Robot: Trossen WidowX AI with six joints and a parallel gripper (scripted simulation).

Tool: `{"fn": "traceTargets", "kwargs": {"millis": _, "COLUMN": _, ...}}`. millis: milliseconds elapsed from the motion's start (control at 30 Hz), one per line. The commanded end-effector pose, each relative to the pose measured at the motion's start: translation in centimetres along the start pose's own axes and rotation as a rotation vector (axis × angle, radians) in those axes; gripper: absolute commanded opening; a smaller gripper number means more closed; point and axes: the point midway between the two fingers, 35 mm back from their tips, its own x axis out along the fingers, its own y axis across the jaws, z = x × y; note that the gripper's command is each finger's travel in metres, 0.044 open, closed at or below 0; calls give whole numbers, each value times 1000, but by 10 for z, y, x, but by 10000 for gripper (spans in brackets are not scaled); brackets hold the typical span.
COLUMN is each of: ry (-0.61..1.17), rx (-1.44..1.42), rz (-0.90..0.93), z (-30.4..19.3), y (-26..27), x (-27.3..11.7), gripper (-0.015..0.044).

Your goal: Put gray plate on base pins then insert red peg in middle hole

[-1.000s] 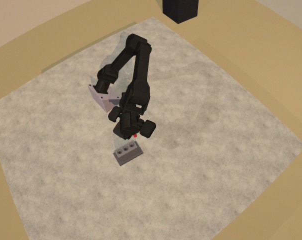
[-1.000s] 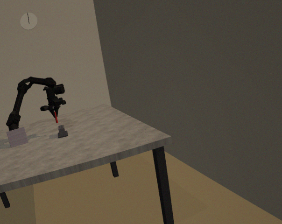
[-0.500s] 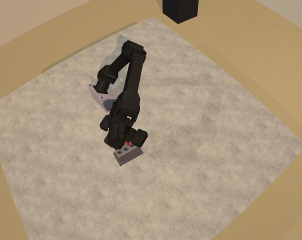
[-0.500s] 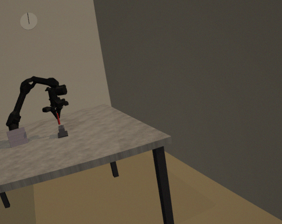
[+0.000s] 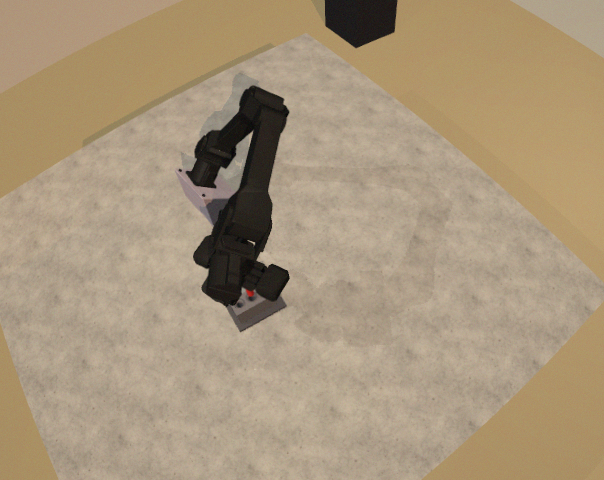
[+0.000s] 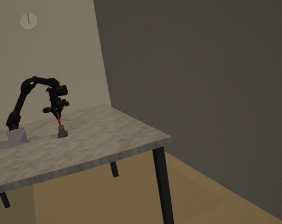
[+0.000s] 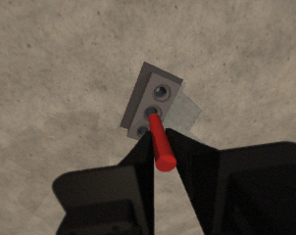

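Note:
The gray plate [image 5: 244, 308] [image 6: 61, 128] [image 7: 158, 79] lies flat on top of the darker base [image 5: 278, 305] [image 6: 64, 136] [image 7: 135, 100], its three round holes in a row. My gripper [image 6: 58, 117] [image 7: 158, 133] is shut on the red peg [image 5: 249, 292] [image 6: 59, 120] [image 7: 163, 149] and holds it slightly tilted, above the plate. In the wrist view the peg's lower end overlaps the middle hole; in the exterior view it is at or just above the plate's top. Whether it has entered the hole cannot be told. The fingertips are hidden in the top view.
The arm stands on a pale mauve block [image 5: 191, 192] [image 6: 17, 137] behind the base, on the mottled gray table [image 5: 343, 382] [image 6: 93, 142]. A black box-shaped object [image 5: 360, 20] stands beyond the table's far edge in the top view.

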Motion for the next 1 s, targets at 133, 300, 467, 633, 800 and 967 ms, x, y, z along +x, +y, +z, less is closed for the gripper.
{"fn": "traceTargets", "kwargs": {"millis": 133, "ry": -7, "rx": -6, "rz": -4, "z": 2, "y": 0, "x": -1, "gripper": 0}}
{"fn": "traceTargets", "kwargs": {"millis": 300, "ry": -7, "rx": -6, "rz": -4, "z": 2, "y": 1, "x": -1, "gripper": 0}}
{"fn": "traceTargets", "kwargs": {"millis": 467, "ry": -7, "rx": -6, "rz": -4, "z": 4, "y": 1, "x": -1, "gripper": 0}}
{"fn": "traceTargets", "kwargs": {"millis": 633, "ry": -7, "rx": -6, "rz": -4, "z": 4, "y": 1, "x": -1, "gripper": 0}}
{"fn": "traceTargets", "kwargs": {"millis": 800, "ry": -7, "rx": -6, "rz": -4, "z": 4, "y": 1, "x": -1, "gripper": 0}}
{"fn": "traceTargets", "kwargs": {"millis": 967, "ry": -7, "rx": -6, "rz": -4, "z": 4, "y": 1, "x": -1, "gripper": 0}}
